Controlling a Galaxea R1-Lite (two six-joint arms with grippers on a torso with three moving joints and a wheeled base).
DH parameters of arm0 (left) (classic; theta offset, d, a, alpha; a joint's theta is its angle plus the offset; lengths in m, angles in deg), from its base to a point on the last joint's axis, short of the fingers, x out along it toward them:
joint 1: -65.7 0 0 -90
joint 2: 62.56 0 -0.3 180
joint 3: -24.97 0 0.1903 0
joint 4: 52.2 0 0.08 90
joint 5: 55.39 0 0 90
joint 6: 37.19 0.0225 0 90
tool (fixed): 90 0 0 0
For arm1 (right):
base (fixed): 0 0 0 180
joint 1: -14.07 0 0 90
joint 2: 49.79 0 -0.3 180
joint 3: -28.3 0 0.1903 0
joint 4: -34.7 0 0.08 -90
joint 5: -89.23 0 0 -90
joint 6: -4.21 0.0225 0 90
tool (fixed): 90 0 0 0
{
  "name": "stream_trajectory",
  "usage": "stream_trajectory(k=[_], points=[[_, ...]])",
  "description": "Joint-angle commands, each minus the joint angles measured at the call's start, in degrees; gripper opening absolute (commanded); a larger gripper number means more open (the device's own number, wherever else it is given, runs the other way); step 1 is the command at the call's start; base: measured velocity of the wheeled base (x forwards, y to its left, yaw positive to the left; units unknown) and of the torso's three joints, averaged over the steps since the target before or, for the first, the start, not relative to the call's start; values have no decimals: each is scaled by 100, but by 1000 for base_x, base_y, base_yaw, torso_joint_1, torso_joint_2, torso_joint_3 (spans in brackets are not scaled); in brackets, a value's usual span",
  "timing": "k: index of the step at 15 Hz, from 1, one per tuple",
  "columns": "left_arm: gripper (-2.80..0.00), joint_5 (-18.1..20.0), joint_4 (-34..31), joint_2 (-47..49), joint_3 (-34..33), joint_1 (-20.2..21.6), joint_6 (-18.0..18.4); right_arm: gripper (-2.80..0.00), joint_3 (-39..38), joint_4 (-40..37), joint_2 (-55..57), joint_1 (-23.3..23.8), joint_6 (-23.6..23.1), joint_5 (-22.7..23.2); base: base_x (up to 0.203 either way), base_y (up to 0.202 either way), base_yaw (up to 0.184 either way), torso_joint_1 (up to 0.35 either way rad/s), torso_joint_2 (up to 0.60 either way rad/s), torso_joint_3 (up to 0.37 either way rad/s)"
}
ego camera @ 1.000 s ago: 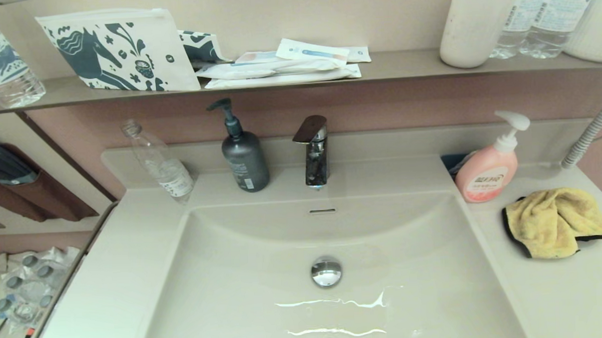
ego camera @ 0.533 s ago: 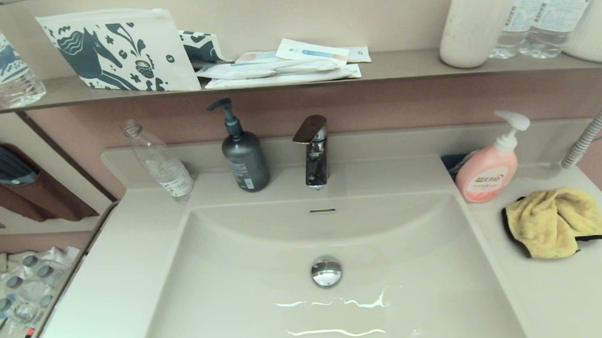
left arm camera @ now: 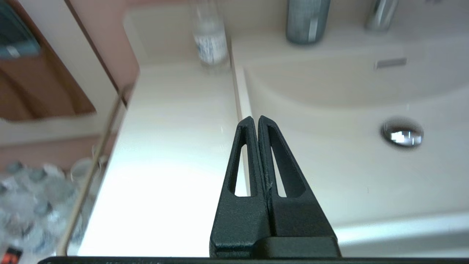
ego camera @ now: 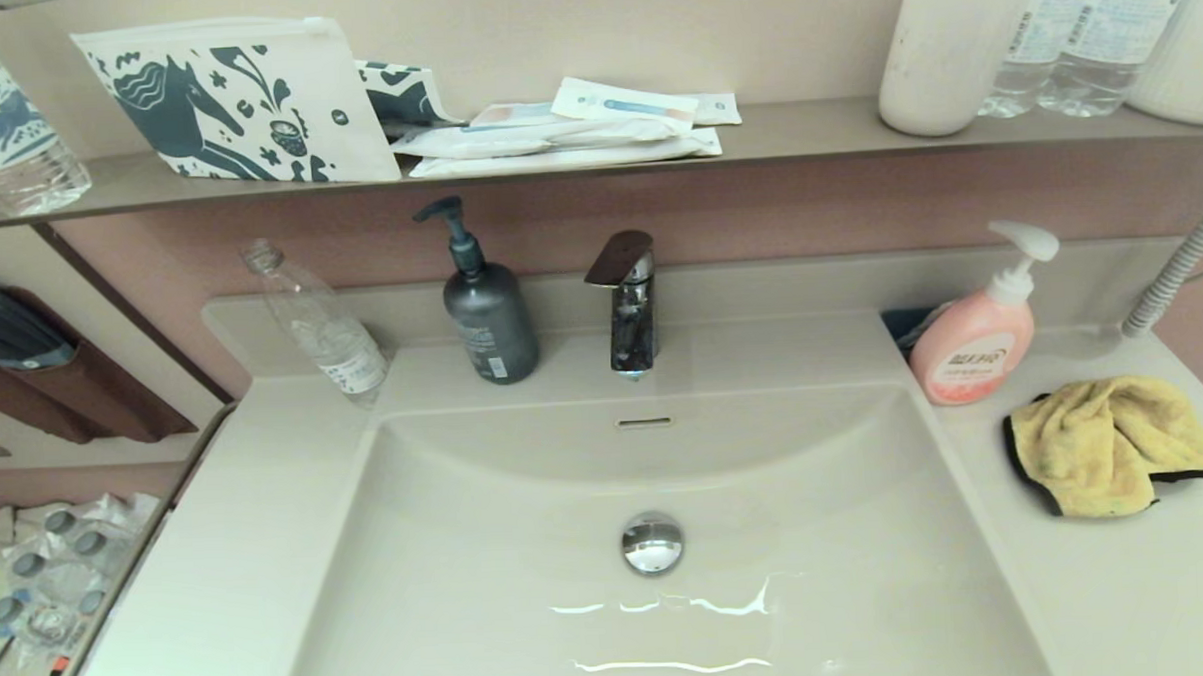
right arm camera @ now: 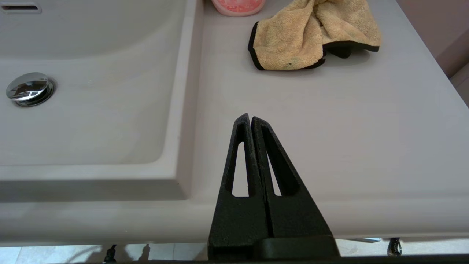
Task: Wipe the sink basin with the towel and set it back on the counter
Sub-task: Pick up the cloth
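Observation:
The mustard-yellow towel [ego camera: 1106, 444] with black trim lies crumpled on the right side of the cream-white counter [ego camera: 1120, 580], beside the sink basin [ego camera: 529, 541]. The basin holds a chrome drain plug [ego camera: 653, 543] and an overflow slot [ego camera: 643, 422]. Neither arm shows in the head view. My right gripper [right arm camera: 250, 118] is shut and empty above the counter's front edge, with the towel [right arm camera: 311, 35] lying some way beyond its tips. My left gripper [left arm camera: 255, 119] is shut and empty over the basin's left rim, the drain plug [left arm camera: 402, 132] off to one side.
A pink soap pump bottle [ego camera: 974, 345] stands just left of the towel. A grey pump bottle [ego camera: 487, 312], the tap [ego camera: 628, 302] and a leaning clear bottle [ego camera: 316, 323] line the back. A corrugated hose [ego camera: 1179, 263] rises at the far right. The wall shelf [ego camera: 595, 158] carries pouches and bottles.

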Motion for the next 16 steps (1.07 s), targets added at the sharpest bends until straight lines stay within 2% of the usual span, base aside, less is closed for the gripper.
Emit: stream_trajectory(k=[1, 4, 8, 16], points=[[-280, 7, -255, 16, -16, 0, -16, -280, 0, 3, 0, 0, 1, 3, 0, 0, 0, 0, 0, 0], [-280, 9, -598, 11, -16, 5, -46, -280, 0, -2, 2, 0, -4, 3, 0, 0, 0, 0, 0, 0], [-280, 1, -721, 11, -16, 5, -618, -280, 0, -4, 9, 0, -7, 3, 0, 0, 0, 0, 0, 0], [-280, -8, -716, 11, -16, 4, -638, -280, 0, 5, 9, 0, -16, 3, 0, 0, 0, 0, 0, 0]])
